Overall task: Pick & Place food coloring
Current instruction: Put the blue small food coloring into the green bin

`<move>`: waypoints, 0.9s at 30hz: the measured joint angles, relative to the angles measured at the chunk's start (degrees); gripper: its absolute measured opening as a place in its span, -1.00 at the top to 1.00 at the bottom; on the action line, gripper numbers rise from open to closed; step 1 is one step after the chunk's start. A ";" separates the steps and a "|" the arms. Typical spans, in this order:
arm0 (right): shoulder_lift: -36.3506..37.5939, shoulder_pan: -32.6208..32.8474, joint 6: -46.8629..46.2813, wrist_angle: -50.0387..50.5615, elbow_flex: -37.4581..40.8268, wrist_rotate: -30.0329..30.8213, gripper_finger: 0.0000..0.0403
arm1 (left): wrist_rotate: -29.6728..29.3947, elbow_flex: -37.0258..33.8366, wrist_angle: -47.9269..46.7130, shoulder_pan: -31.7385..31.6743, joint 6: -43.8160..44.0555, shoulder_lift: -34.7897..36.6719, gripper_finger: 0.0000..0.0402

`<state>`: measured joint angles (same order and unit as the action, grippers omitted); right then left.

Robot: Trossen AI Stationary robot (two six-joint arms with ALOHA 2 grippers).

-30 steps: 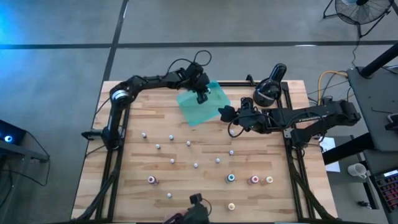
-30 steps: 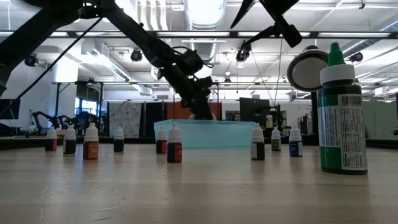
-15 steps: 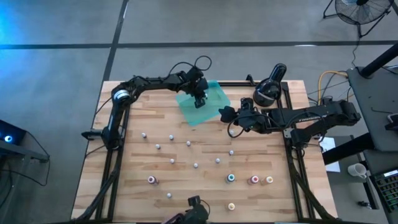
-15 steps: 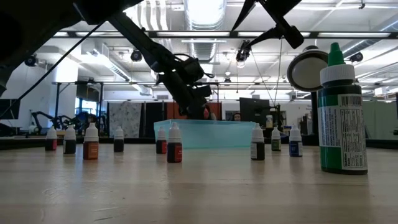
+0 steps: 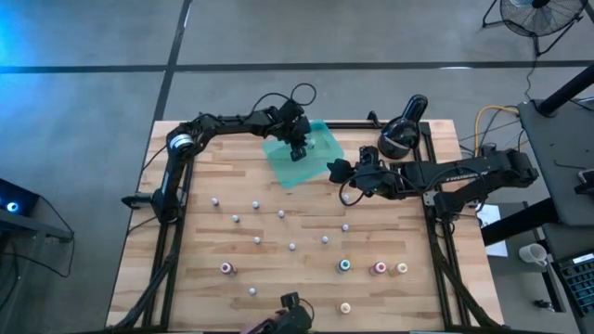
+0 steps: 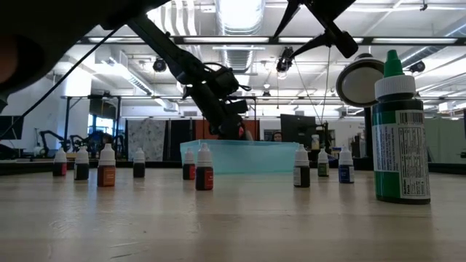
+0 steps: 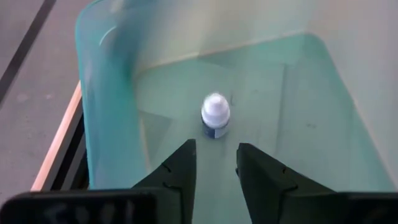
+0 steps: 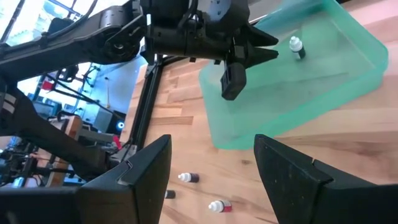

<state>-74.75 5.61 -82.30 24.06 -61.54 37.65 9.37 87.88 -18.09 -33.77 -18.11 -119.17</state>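
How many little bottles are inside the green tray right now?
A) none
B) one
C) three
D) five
B: only one white-capped bottle stands on the floor of the green tray, just beyond the left gripper, whose fingers stand apart and hold nothing.

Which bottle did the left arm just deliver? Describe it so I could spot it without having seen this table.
Find the translucent teal tray at the table's far edge, under the left gripper. Inside stands one small white-capped bottle with a dark body, just beyond the parted fingers and free of them. It is the only bottle in the tray; all the others stand scattered on the bare wood.
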 joint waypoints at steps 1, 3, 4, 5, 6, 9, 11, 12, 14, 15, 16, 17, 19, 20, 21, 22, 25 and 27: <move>-0.01 0.00 0.01 0.03 -0.02 0.00 -0.10 | 0.00 -0.01 -0.02 -0.01 0.02 0.02 0.52; -0.01 0.00 0.00 0.03 0.00 0.00 -0.10 | 0.01 -0.02 0.02 0.01 0.02 0.01 0.49; -0.01 0.00 -0.02 0.04 0.00 0.00 -0.10 | 0.02 -0.02 0.04 0.01 0.02 0.00 0.48; -0.01 0.00 0.00 0.11 0.00 0.00 -0.10 | 0.02 -0.02 0.04 0.01 0.04 0.00 0.48; -0.01 0.00 0.02 0.19 0.00 0.00 -0.10 | 0.02 -0.02 0.04 0.01 0.04 0.02 0.48; -0.01 -0.02 0.02 0.21 0.00 0.00 -0.10 | -0.01 -0.02 0.04 0.01 0.04 0.01 0.47; -0.01 -0.04 0.19 0.24 0.00 0.00 -0.10 | -0.23 0.23 -1.41 0.01 0.07 0.37 0.47; -0.01 -0.02 0.25 0.36 0.00 -0.01 -0.10 | -0.24 0.46 -3.14 0.01 0.09 1.01 0.47; -0.01 -0.02 0.22 1.40 0.00 -0.17 -0.10 | -0.17 1.53 -5.87 0.16 0.09 3.03 0.47; 0.01 -0.02 0.26 2.04 0.00 -0.45 -0.10 | 0.53 1.91 -7.42 0.24 0.16 4.91 0.47; 0.01 -0.02 0.42 2.91 0.00 -1.41 -0.10 | 1.77 2.06 -8.89 0.44 0.31 6.99 0.47; 0.01 -0.04 0.84 4.13 0.00 -3.19 -0.10 | 3.06 2.19 -9.52 0.72 0.67 9.15 0.47; -0.09 -0.16 1.11 7.98 -0.01 -8.80 -0.10 | 5.34 1.51 -10.40 1.47 1.85 14.17 0.47; -0.62 -0.26 0.50 10.17 -0.02 -11.73 -0.10 | 5.69 0.88 -11.13 1.97 2.63 16.56 0.47; -1.16 -0.34 -0.19 12.52 -0.04 -14.73 -0.10 | 5.83 0.18 -11.48 2.51 3.22 18.95 0.47; -2.11 -0.38 -0.42 14.97 -0.04 -17.51 -0.10 | 5.83 -0.62 -11.89 3.07 3.48 21.24 0.47; -6.52 -0.74 -0.11 19.34 -0.02 -23.22 -0.09 | 6.14 -4.02 -13.45 4.83 4.84 28.58 0.47; -10.13 -0.79 0.44 20.18 0.00 -24.70 -0.07 | 6.16 -6.99 -14.21 6.05 6.48 33.71 0.47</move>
<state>-84.88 4.81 -81.87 44.25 -61.54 12.95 15.53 80.89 -32.29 -27.71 -11.63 -85.46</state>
